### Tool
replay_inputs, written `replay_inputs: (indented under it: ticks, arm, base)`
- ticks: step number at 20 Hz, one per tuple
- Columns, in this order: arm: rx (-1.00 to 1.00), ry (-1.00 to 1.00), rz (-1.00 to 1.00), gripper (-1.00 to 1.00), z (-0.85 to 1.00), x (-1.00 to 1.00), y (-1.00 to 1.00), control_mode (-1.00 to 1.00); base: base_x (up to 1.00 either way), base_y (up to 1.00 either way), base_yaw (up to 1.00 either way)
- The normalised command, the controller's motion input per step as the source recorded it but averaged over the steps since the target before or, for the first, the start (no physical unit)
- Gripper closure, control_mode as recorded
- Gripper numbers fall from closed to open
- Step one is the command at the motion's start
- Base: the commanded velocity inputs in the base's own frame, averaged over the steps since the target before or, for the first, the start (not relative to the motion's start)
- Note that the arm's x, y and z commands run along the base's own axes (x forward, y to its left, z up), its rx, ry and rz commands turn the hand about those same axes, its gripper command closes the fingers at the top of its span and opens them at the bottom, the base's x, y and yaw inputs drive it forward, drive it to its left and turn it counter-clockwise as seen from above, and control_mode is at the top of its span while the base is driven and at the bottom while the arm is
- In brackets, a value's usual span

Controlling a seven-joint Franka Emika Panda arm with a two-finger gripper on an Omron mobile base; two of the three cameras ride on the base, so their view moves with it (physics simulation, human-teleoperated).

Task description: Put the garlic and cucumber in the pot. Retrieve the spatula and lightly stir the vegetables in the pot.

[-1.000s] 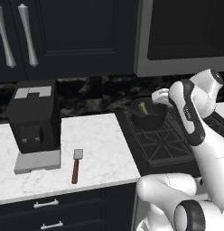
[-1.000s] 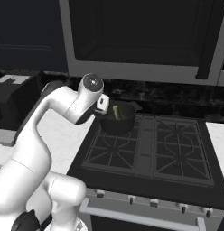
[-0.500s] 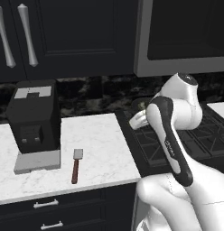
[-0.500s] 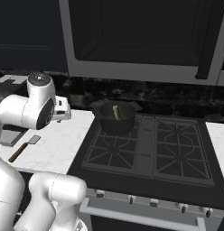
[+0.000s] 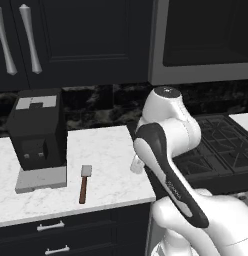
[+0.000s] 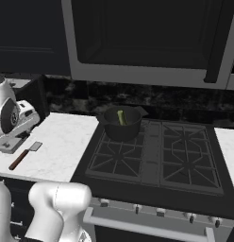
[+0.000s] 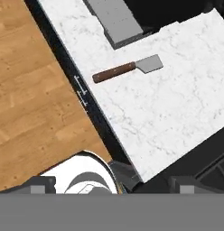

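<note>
- Swinging away from the stove since a second ago, my arm now hangs over the marble counter [image 5: 106,150], and my gripper [image 6: 25,118] is above its right part, well apart from the pot [image 6: 121,124].
- Whether my fingers are apart or together I cannot tell; nothing shows between them.
- On the counter lies the spatula [image 7: 127,69], flat, its pale blade [image 5: 86,170] toward the wall and its brown handle [image 5: 83,190] toward the counter's front edge, just beside the grey base of the black boxy appliance [image 5: 37,130].
- Back on the stove [image 6: 161,156], the pot sits on the rear left burner with the cucumber [image 6: 121,117] leaning inside it.
- Garlic: hidden inside the pot or too small to tell.
</note>
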Motion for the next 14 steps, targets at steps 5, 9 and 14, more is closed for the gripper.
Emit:
replay_inputs:
  ticks: [5, 9, 14]
  arm:
    - [-0.45, 0.00, 0.83, -1.00, 0.01, -0.46, 0.44, -1.00]
    - [-0.46, 0.00, 0.79, -1.00, 0.00, -0.22, 0.36, -1.00]
    - [-0.48, 0.00, 0.71, -1.00, -0.07, 0.02, 0.34, -1.00]
  base:
    - [0.00, 0.00, 0.00]
    - [0.00, 0.00, 0.00]
    - [0.00, 0.00, 0.00]
